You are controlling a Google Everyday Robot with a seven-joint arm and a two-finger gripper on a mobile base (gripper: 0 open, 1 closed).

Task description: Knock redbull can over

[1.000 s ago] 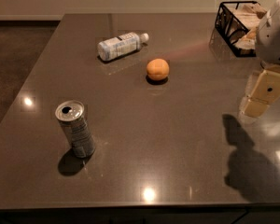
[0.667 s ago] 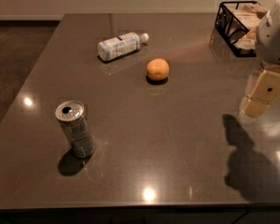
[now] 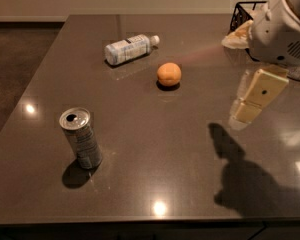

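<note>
The redbull can (image 3: pixel 81 138) stands upright on the dark grey table (image 3: pixel 155 154), near the front left. It is silver-grey with a shiny pull-tab top. My gripper (image 3: pixel 246 110) hangs above the table's right side, below the white arm housing (image 3: pixel 280 29). It is far to the right of the can and does not touch it. Its shadow falls on the table at the front right.
A clear plastic bottle (image 3: pixel 127 49) with a white label lies on its side at the back. An orange (image 3: pixel 169 74) sits near the table's middle. A black wire basket (image 3: pixel 241 15) stands at the back right, partly behind the arm. The table's front edge is close below the can.
My gripper and arm have shifted a little to the left, toward the table's middle. The can, bottle and orange have not moved.
</note>
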